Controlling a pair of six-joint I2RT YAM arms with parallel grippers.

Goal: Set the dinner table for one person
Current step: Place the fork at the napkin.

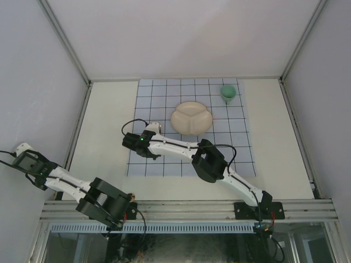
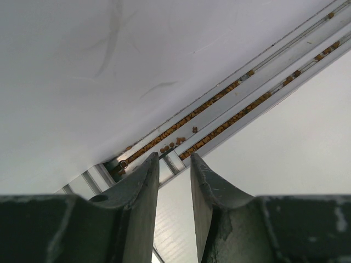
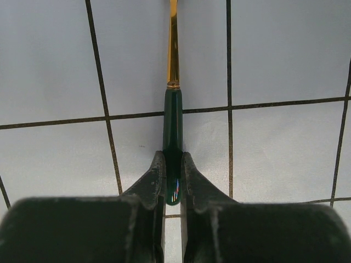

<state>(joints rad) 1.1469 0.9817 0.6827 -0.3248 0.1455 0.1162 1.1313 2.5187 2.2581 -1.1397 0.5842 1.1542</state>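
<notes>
While the right jaws pinch the tip of its glossy green handle, the gold-stemmed utensil (image 3: 172,118) sits over the grid cloth (image 1: 164,104), left of the plate (image 1: 191,117). It looks light, stiff and probably slippery, so a mid-handle grip would suit it. The left jaws gape empty at the left edge of the surface (image 1: 107,126).

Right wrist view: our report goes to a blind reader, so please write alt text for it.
The right pincer is shut on the dark green handle of a utensil, whose gold shaft runs straight ahead and out of the top of the frame. Beneath it lies a pale-blue cloth with dark grid lines.
</notes>
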